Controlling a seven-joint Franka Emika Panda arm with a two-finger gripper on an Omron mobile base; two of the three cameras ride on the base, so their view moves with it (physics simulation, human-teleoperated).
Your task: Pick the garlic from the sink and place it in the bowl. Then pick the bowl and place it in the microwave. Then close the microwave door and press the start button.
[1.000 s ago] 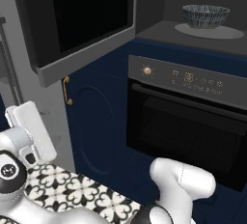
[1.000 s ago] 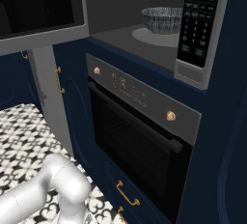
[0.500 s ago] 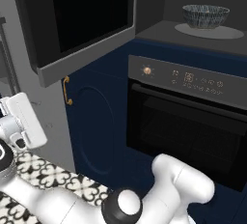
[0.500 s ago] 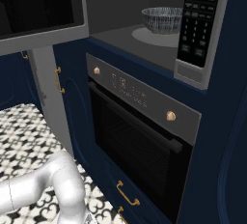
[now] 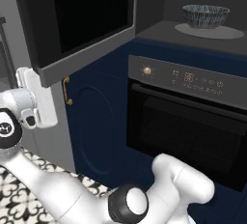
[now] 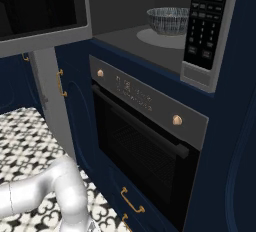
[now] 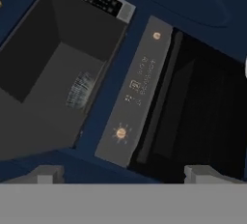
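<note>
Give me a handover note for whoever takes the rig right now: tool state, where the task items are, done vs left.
Tool: open, holding nothing, facing the microwave and oven from a distance.
Bowl: sits inside the microwave cavity on the pale round plate. Whether the garlic is in it can't be told from these views.
Microwave door: swung wide open to the left.
Oven below: shut, not part of the job.
Done: bowl placed in the microwave.
Left: close the door, then press start on the keypad.

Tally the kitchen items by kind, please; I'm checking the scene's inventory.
Bowls: 1, bowl inside microwave
Microwaves: 1, door open
Ovens: 1
Oven knobs: 2
Total: 5
</note>
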